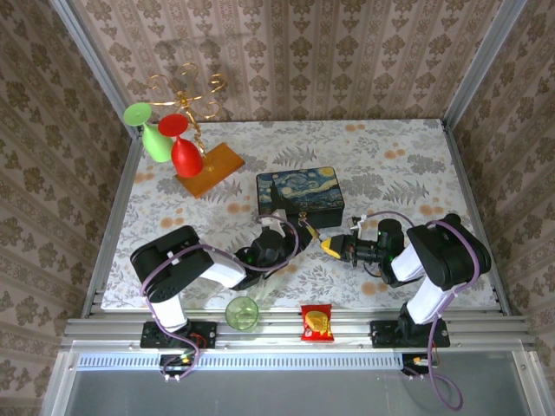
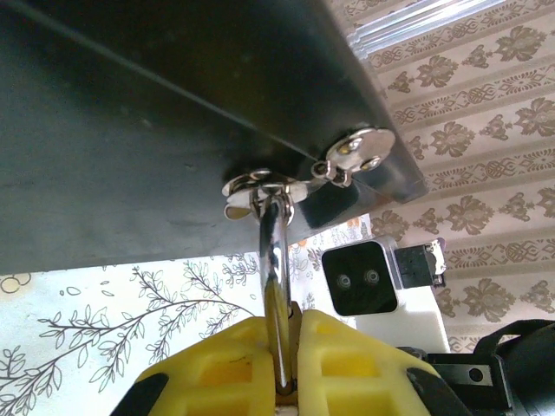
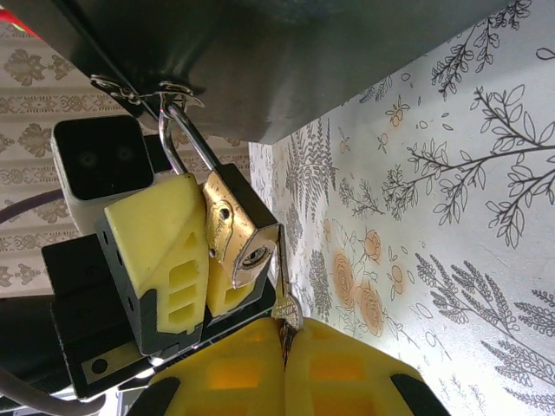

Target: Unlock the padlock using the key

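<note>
The brass padlock (image 3: 227, 227) hangs by its silvery shackle (image 2: 272, 232) from the clasp (image 2: 260, 185) of the dark painted box (image 1: 299, 194). My left gripper (image 2: 288, 328) is shut on the padlock body, with yellow fingers (image 3: 160, 247) on both sides of it. My right gripper (image 3: 284, 336) is shut on the small key (image 3: 286, 303). The key's blade points up and lies just right of the uncovered keyhole (image 3: 254, 256), beside the padlock's bottom edge. From above, the left gripper (image 1: 293, 227) and right gripper (image 1: 329, 245) meet in front of the box.
A wooden board holding a gold rack with a red glass (image 1: 185, 154) and a green glass stands at the back left. A green cup (image 1: 242, 312) and a red snack bag (image 1: 316, 321) sit on the near rail. The floral tablecloth (image 1: 408, 173) lies bare to the right.
</note>
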You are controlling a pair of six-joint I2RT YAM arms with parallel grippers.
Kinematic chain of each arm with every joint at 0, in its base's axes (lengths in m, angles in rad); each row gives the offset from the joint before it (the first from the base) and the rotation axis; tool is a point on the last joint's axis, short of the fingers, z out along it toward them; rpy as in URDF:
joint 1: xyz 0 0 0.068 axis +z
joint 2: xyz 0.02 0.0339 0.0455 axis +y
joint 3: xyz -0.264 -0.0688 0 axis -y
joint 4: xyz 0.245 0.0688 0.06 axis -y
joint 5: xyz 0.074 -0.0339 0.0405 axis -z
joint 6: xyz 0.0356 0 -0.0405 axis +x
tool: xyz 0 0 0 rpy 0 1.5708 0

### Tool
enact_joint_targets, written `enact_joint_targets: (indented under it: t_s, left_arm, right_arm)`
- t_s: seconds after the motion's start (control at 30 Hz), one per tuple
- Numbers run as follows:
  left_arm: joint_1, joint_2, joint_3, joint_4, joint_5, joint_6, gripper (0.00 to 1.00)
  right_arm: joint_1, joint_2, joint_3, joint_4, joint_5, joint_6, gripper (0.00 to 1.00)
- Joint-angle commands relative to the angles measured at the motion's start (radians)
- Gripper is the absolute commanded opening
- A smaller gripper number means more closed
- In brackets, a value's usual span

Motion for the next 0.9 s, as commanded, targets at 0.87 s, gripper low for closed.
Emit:
enact_joint_targets:
  t_s: [0.87]
  left_arm:
    - [0.004, 0.034, 0.012, 0.133, 0.008, -0.045, 0.0]
  right_arm:
    - [-0.023, -0.231, -0.003, -0.241, -0.015, -0.137, 0.0]
